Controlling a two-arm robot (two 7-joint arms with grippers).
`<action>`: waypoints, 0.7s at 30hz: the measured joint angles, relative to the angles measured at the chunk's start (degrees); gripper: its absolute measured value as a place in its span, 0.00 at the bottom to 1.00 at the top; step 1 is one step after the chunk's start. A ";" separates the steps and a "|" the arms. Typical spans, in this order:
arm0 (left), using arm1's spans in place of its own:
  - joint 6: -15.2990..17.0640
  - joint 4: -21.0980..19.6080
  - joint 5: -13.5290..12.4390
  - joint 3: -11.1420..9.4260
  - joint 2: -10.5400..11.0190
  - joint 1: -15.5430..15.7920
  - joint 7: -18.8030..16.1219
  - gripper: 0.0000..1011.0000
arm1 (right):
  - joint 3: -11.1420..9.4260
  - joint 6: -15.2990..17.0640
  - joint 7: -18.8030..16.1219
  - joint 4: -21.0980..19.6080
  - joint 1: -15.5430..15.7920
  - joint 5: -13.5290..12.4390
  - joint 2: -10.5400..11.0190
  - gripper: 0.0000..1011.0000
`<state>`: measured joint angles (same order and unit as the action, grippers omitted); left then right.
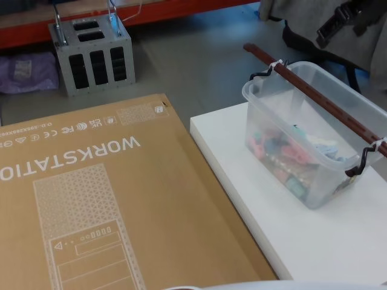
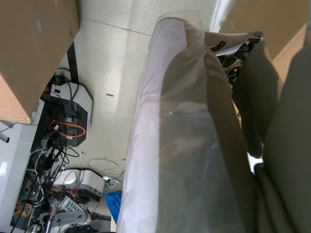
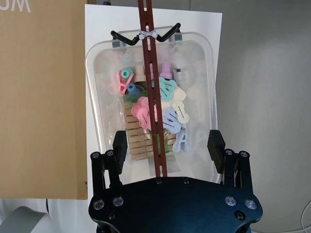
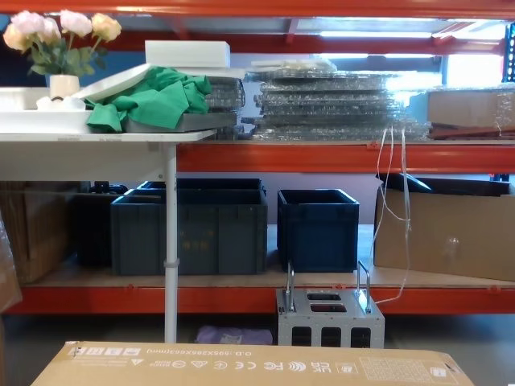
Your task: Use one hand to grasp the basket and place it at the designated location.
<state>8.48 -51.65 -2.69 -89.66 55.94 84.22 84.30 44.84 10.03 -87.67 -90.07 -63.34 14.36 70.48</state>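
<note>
Item one: I log the large translucent milky-white plastic basket (image 1: 308, 136) with rolled rim, standing upright on the white tabletop (image 1: 338, 241), close to the tabletop's far edge. A long dark reddish-brown slotted bar handle (image 1: 314, 96) runs along its length over the opening, tied with white zip-ties to black wavy brackets at both ends.

Item two, inside the basket: a heap of pastel plastic clothes pegs (image 3: 167, 114) in pink, teal, lilac and pale blue, lying over a row of plain wooden pegs (image 3: 138, 138).

Item three: my right pincer (image 3: 167, 150), black, hangs above the near end of the basket with its two fingers spread wide, one on either side of the bar handle and touching nothing that I can make out.

Item four: a flat brown cardboard carton (image 1: 103, 199) printed WORKSTATION lies just left of the basket's white tabletop.

Item five: a small grey metal slotted box (image 1: 94, 54) stands on the floor beyond the carton, well apart from the basket.

Left pincer: I cannot tell its state.
</note>
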 joint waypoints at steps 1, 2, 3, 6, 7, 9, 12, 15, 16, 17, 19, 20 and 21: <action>0.00 0.00 0.00 0.00 0.00 0.00 0.00 0.00 | 0.00 0.00 0.00 0.00 0.00 0.00 0.00 0.99; 0.00 0.00 0.00 0.00 0.00 0.00 0.00 0.00 | 0.00 0.00 0.00 0.00 0.00 0.00 0.00 0.99; 0.00 0.00 0.00 0.00 0.00 0.00 0.00 0.00 | 0.00 0.00 0.00 0.00 0.00 0.00 0.00 0.99; 0.00 0.00 0.00 0.00 0.00 0.00 0.00 0.00 | 0.00 0.00 0.00 0.00 0.00 0.00 0.00 0.99; 0.00 0.00 0.00 0.00 0.00 0.00 0.00 0.00 | 0.00 0.00 0.00 0.00 0.00 0.00 0.00 0.99; 0.00 0.00 0.00 0.00 0.00 0.00 0.00 0.00 | 0.00 0.00 0.00 0.00 0.00 0.00 0.00 0.99; 0.00 0.00 0.00 0.00 0.00 0.00 0.00 0.00 | 0.00 0.00 0.00 0.00 0.00 0.00 0.00 0.99; 0.00 0.00 0.00 0.00 0.00 0.00 0.00 0.00 | 0.00 0.00 0.00 0.00 0.00 0.00 0.00 0.99; 0.00 0.00 0.00 0.00 0.00 0.00 0.00 0.00 | 0.00 0.00 0.00 0.00 0.00 0.00 0.00 0.99; 0.00 0.00 0.00 0.00 0.00 0.00 0.00 0.00 | 0.00 0.00 0.00 0.00 0.00 0.00 0.00 0.99; 0.00 0.00 0.00 0.00 0.00 0.00 0.00 0.00 | 0.00 0.00 0.00 0.00 0.00 0.00 0.00 0.99; 0.00 0.00 0.00 0.00 0.00 0.00 0.00 0.00 | 0.00 0.00 0.00 0.00 0.00 0.00 0.00 0.99; 0.00 0.00 0.00 0.00 0.00 0.00 0.00 0.00 | 0.00 0.00 0.00 0.00 0.00 0.00 0.00 0.99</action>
<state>8.49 -51.65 -2.69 -89.66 55.95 84.22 84.30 44.84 10.03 -87.67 -90.07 -63.34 14.36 70.48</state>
